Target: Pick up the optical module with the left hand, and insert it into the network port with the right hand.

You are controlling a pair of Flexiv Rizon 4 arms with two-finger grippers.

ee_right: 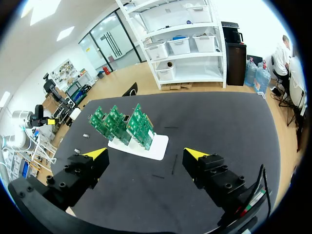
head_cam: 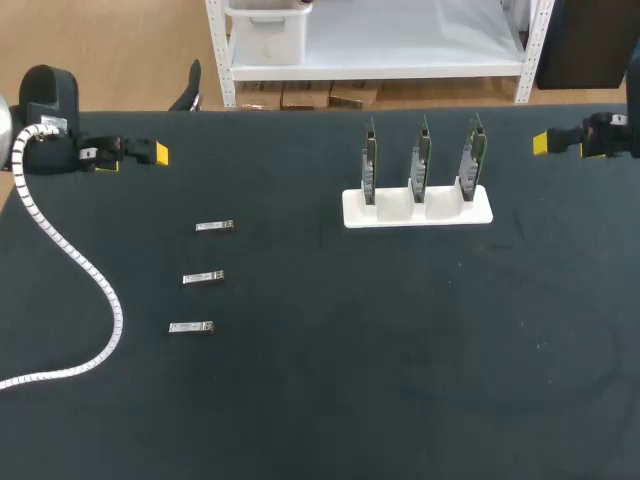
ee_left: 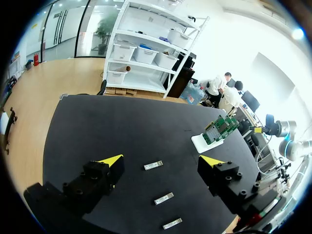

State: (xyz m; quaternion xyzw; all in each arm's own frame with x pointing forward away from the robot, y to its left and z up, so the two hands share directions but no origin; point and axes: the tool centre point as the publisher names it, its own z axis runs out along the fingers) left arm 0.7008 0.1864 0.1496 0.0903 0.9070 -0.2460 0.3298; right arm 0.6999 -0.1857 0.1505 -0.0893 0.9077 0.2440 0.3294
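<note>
No text, label, number or sign reads clearly anywhere; any print on the three optical modules (head_cam: 203, 278) at left and the upright circuit boards (head_cam: 421, 165) at far right is too small to make out.

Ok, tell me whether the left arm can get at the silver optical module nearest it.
Probably yes: the open left hand hangs clear of the small silver metal optical module, which lies flat on the black table with nothing between them.

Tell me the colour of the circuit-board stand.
The stand is white, clearest in the head view.
</note>
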